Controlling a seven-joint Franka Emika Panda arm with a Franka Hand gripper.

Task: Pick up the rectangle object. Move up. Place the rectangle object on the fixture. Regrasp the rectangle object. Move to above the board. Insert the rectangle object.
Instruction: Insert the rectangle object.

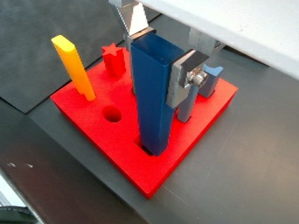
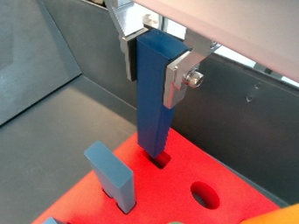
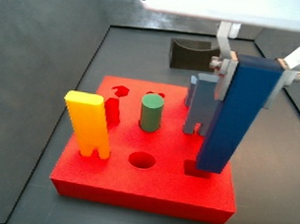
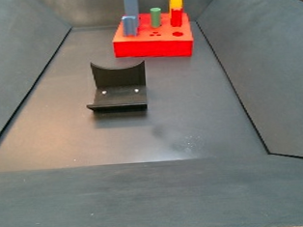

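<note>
The rectangle object is a dark blue bar standing nearly upright. Its lower end hangs just above a square hole near a corner of the red board, as both wrist views show. My gripper is shut on the bar's upper part, with a silver finger pressed to each side. In a side view the bar hangs just above the board under the gripper. The fixture stands apart behind the board, and in front of it in a side view.
On the board stand a yellow two-legged block, a green cylinder, a red star peg and a lighter blue block. A round hole is open. Dark walls enclose the floor.
</note>
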